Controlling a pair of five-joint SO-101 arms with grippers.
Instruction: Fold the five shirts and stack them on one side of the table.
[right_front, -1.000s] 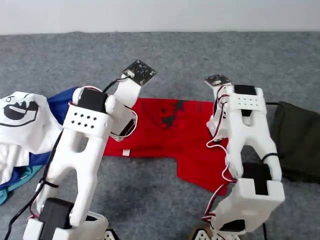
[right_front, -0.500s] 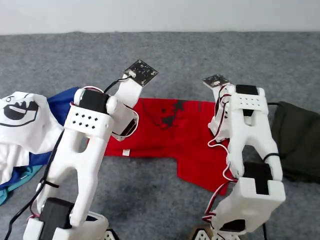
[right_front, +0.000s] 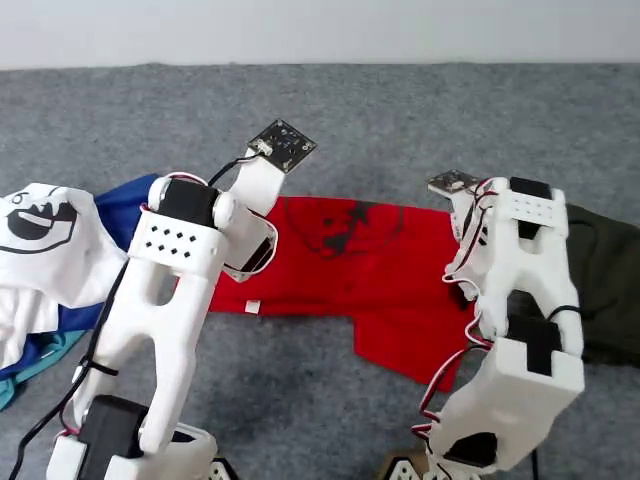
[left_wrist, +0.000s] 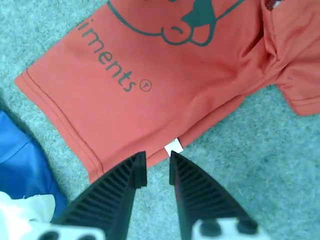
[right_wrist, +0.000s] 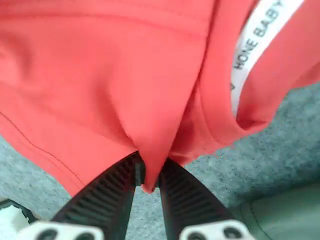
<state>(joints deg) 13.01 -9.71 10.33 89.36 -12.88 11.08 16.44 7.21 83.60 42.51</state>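
Note:
A red shirt (right_front: 340, 270) with a dark print lies spread across the middle of the grey table. In the left wrist view my left gripper (left_wrist: 154, 167) hovers just off the shirt's hem (left_wrist: 90, 150), beside a small white tag (left_wrist: 173, 147). Its fingers stand a little apart with nothing between them. My right gripper (right_wrist: 148, 175) is shut on a pinched fold of the red shirt (right_wrist: 100, 75) near its collar label (right_wrist: 255, 45). In the high view the right arm (right_front: 510, 260) stands over the shirt's right edge.
A white shirt (right_front: 45, 235) with a black print lies at the left over a blue one (right_front: 125, 205), with a teal edge (right_front: 20, 380) below. A dark olive shirt (right_front: 610, 290) lies at the right. Bare grey carpet (right_front: 380, 120) stretches behind.
The right arm has moved to the right and its gripper has shut on the red shirt. The left arm has hardly moved.

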